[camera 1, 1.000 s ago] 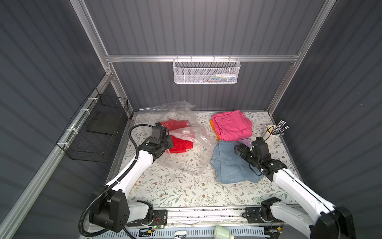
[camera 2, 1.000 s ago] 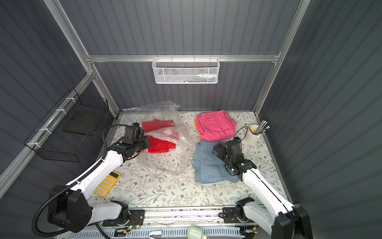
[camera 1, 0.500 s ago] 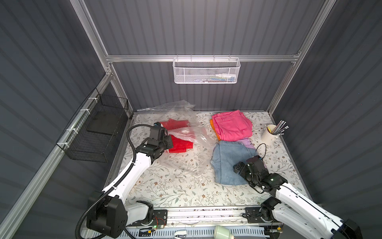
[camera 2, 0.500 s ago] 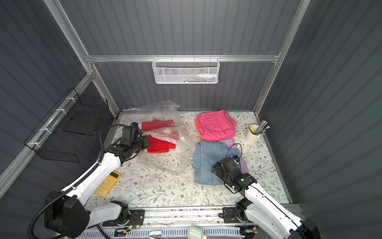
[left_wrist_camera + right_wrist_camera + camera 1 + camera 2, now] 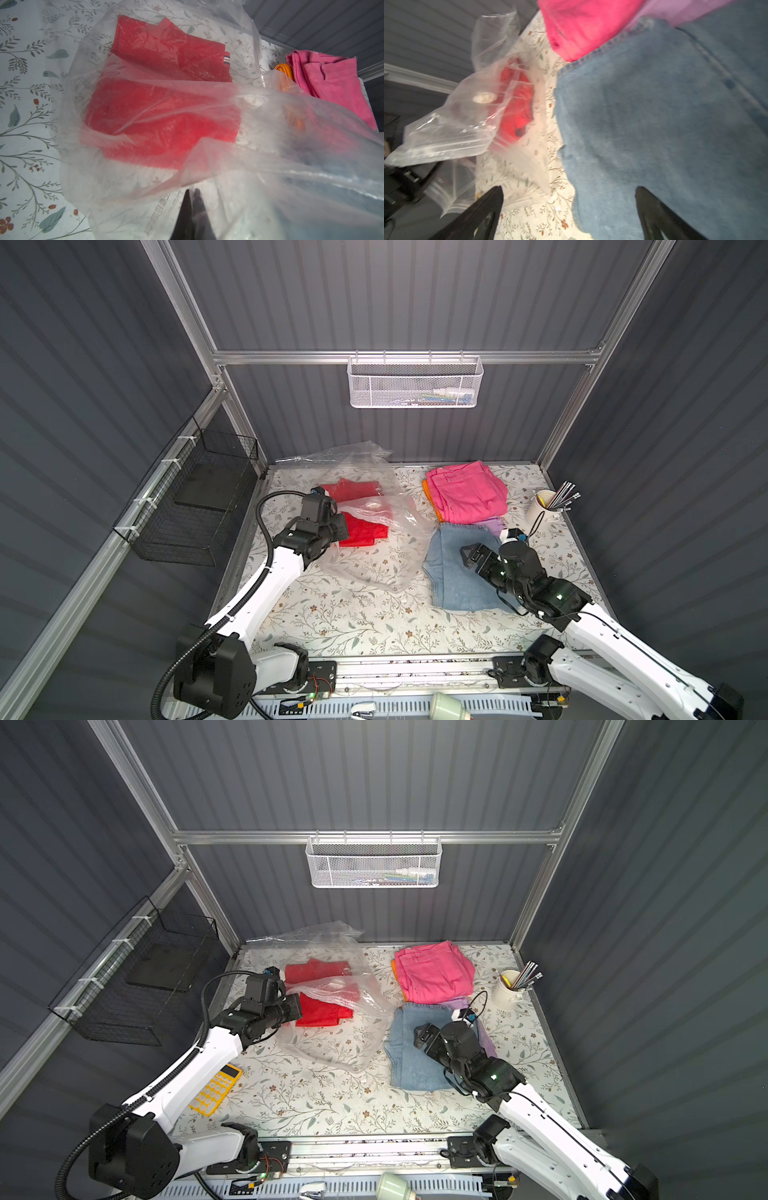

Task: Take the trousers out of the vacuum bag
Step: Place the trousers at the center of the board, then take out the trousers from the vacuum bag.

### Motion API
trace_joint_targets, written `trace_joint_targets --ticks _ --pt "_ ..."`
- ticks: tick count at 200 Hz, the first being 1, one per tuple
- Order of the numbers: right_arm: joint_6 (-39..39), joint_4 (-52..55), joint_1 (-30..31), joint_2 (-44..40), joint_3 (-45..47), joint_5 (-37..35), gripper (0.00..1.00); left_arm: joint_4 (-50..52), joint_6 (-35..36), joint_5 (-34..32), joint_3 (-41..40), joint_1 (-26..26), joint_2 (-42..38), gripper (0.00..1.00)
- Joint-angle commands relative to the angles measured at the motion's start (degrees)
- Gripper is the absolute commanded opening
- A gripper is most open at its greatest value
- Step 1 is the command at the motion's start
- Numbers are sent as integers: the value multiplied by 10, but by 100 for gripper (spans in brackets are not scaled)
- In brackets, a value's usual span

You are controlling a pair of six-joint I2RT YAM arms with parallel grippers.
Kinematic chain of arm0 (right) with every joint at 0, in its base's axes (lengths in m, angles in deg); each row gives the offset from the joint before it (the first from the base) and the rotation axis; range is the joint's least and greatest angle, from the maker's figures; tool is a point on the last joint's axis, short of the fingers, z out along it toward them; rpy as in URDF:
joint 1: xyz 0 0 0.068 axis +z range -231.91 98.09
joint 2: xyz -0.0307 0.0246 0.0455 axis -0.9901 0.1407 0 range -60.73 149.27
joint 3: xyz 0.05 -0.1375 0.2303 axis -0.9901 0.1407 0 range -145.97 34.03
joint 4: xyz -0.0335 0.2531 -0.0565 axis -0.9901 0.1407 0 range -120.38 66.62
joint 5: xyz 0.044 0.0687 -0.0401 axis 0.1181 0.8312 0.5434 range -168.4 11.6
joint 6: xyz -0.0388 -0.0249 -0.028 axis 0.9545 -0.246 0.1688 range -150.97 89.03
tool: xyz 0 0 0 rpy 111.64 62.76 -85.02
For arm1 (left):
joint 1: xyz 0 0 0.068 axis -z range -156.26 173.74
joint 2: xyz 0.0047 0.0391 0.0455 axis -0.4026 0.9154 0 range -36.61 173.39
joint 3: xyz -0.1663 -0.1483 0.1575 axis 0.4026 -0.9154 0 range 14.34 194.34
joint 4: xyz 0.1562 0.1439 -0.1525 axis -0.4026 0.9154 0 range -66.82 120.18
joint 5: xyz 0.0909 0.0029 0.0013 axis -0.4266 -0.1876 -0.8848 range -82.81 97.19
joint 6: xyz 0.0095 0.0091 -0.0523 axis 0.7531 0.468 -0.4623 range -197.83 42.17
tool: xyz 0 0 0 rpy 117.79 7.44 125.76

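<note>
There's the left gripper (image 5: 192,194) clamped tight on the crinkly edge of the vacuum bag (image 5: 374,568) — the red trousers (image 5: 360,533) lie inside it, under the film. The right gripper (image 5: 467,556) hangs wide open over the light blue trousers (image 5: 455,589), which are out of the bag beside the hot pink pair (image 5: 467,489), orange pair (image 5: 430,502) and lilac pair (image 5: 493,526).

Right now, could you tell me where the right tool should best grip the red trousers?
Probably the red trousers by their near edge, entering low from the front through the mouth of the bag: the left tool holds its top layer lifted, and they lie flat inside, leaving only an edge to pinch.
</note>
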Motion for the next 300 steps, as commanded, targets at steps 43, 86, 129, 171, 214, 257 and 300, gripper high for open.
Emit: trace_joint_targets --ticks 43,86,129,171,214,257,300 --pt "7 -183 192 152 -85 -86 98 10 13 9 2 -4 -7 0" --pt "5 -268 226 277 -118 -49 99 24 24 14 7 -4 -12 0" --pt "3 -305 177 383 -144 17 99 38 25 32 11 -4 -26 0" --pt "31 -332 118 440 -153 69 98 59 35 52 18 -4 -32 0" --pt "81 -335 50 504 -195 117 98 70 22 104 15 -4 -18 0" --pt "110 -312 23 520 -230 123 97 46 -24 143 -7 -4 -45 0" --pt "77 -306 70 467 -217 91 97 36 -16 144 -7 -4 -36 0"
